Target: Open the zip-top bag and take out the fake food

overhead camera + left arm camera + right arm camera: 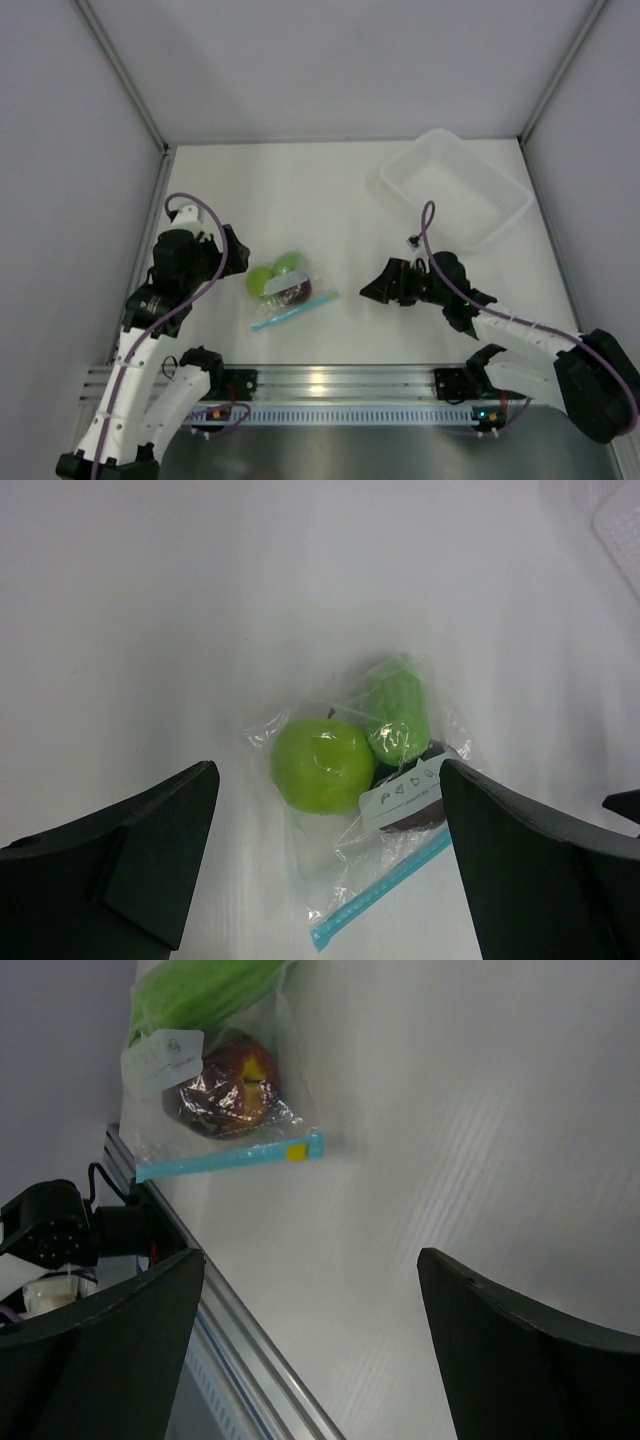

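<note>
the opening step has not begun, by my reading. the small clear crinkly plastic zip-top bag [288, 288] lies on the white table [300, 190] between the two hands, with all the food inside it.

the left hand [238, 256] hovers close beside the bag, its fingers spread as wide as they go and holding nothing. the bag sits straight ahead of it. the right hand [372, 286] is also wide open and empty, with the bag ahead of it and a little apart.

inside are a round yellow-green plastic apple [322, 765], an elongated green plastic fruit [398, 712] and a dark red-brown round fruit [225, 1088]. the light blue zipper strip [296, 312] runs along the bag edge that faces away from the left hand's fingertips.

next, i judge, each hand must pinch one lip of film just beside the strip and pull the lips apart. thin slack plastic will be hard to catch.

i can't tell whether the strip is fully sealed. a white label half hides the red fruit from the left wrist. the white translucent rectangular tray [400, 170], beyond the right hand, is cut off there.
</note>
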You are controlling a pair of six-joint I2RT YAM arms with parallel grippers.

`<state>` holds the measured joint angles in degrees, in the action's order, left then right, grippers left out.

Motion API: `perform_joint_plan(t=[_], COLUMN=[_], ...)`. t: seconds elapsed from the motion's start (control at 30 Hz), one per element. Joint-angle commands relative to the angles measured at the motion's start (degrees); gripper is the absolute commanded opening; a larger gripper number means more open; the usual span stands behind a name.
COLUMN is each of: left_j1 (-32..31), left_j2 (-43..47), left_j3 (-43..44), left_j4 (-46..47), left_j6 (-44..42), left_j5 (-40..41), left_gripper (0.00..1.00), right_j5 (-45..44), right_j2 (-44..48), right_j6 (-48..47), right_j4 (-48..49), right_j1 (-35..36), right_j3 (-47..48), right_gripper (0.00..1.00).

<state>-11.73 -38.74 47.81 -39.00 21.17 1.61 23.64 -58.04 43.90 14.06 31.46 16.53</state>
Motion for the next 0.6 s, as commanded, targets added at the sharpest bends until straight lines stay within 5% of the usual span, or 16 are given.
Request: perform_joint_plan(t=[0.0, 0.33, 0.57], left_j1=[-0.1, -0.6, -1.5], left_j2=[-0.4, -0.5, -0.7], left_j3=[1.1, 1.1, 1.0], left_j4=[3.3, 3.4, 3.4], left_j6=[-0.6, -0.7, -0.8], left_j5=[-1.3, -3.2, -3.3], left_gripper=[0.98, 0.98, 0.98], right_j5=[-2.6, -17.1, -19.0], right_j2=[-5.7, -31.3, -47.9], right_j6=[3.4, 19.7, 26.1], right_j4=[18.7, 43.8, 63.7], right_j1=[4.2, 17.3, 19.3], right_j3=[0.8, 2.0, 4.1], right_gripper=[0.89, 0.73, 0.58])
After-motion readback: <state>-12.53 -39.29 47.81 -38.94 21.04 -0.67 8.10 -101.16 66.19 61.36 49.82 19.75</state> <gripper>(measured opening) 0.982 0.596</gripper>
